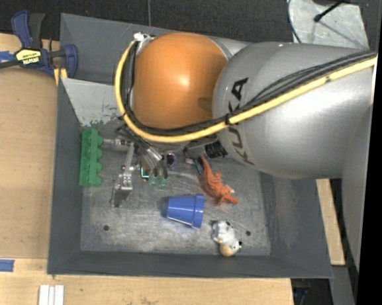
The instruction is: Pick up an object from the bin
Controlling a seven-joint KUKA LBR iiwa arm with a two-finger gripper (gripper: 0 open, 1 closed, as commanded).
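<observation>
Green block (91, 158) runs near-to-far beside end effector (139, 177).

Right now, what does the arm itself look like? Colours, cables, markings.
Silver-grey rounded arm with black KUKA lettering. Glossy orange dome cover at the wrist. A yellow cable and black cables loop round the dome. Gripper below is bare grey metal.

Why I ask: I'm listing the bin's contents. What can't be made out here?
- Camera view: the back and right floor of the bin is hidden under the arm and its orange cover.
- The orange toy has its upper end running under the arm.
- The white-and-tan figure by the front wall is too small to identify.
</observation>
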